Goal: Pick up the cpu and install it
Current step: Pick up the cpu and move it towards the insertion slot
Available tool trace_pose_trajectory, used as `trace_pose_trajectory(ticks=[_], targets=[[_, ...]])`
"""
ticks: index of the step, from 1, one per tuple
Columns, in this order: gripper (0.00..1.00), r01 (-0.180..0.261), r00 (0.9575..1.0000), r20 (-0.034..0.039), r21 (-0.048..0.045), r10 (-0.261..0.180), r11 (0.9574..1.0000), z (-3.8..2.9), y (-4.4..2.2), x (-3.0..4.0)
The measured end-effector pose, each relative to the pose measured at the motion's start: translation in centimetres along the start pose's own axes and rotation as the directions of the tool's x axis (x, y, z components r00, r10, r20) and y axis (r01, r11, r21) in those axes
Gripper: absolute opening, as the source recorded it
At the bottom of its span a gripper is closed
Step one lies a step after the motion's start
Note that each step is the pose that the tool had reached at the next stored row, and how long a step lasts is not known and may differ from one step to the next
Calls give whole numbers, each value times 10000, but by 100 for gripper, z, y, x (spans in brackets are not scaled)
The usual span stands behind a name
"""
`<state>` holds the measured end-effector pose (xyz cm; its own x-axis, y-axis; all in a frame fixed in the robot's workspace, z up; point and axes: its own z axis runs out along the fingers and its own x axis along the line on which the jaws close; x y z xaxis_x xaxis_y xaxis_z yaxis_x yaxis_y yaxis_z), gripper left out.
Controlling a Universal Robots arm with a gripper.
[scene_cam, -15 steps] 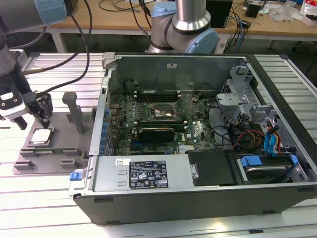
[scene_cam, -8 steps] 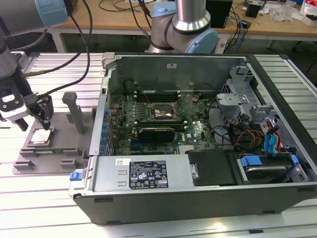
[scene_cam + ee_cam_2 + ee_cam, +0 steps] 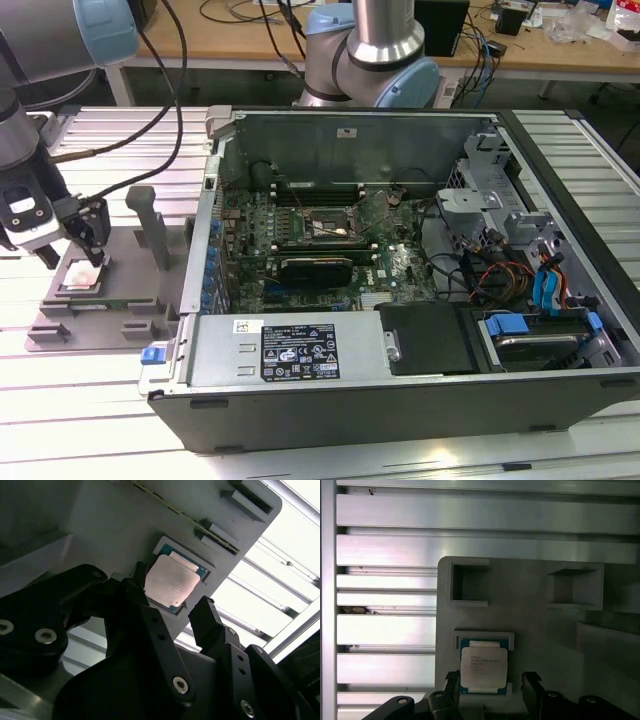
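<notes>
My black fingers (image 3: 205,619) are spread, one on each side of the small flat square cpu with the silver-grey metal top (image 3: 170,582). I cannot confirm contact on either edge. The cpu lies flat in a square recess of the grey plastic tray (image 3: 115,525), which rests on the slatted aluminium tabletop (image 3: 385,515). Hazard: if one finger meets the thin edge first, the cpu may tilt and jam against the recess wall. Hazard: a shallow grip may slip.
</notes>
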<state>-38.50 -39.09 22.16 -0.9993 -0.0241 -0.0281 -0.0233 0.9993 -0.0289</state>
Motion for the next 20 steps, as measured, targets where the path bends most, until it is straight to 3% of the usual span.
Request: trace_pose_trajectory(ticks=[4,8,20], targets=[[62,159,9999,4,-8,-159,9999,51,-4,2],[62,222,9998,15,-191,-222,9996,103,-30,19],[62,566,9984,28,-242,-566,9981,265,-26,30]])
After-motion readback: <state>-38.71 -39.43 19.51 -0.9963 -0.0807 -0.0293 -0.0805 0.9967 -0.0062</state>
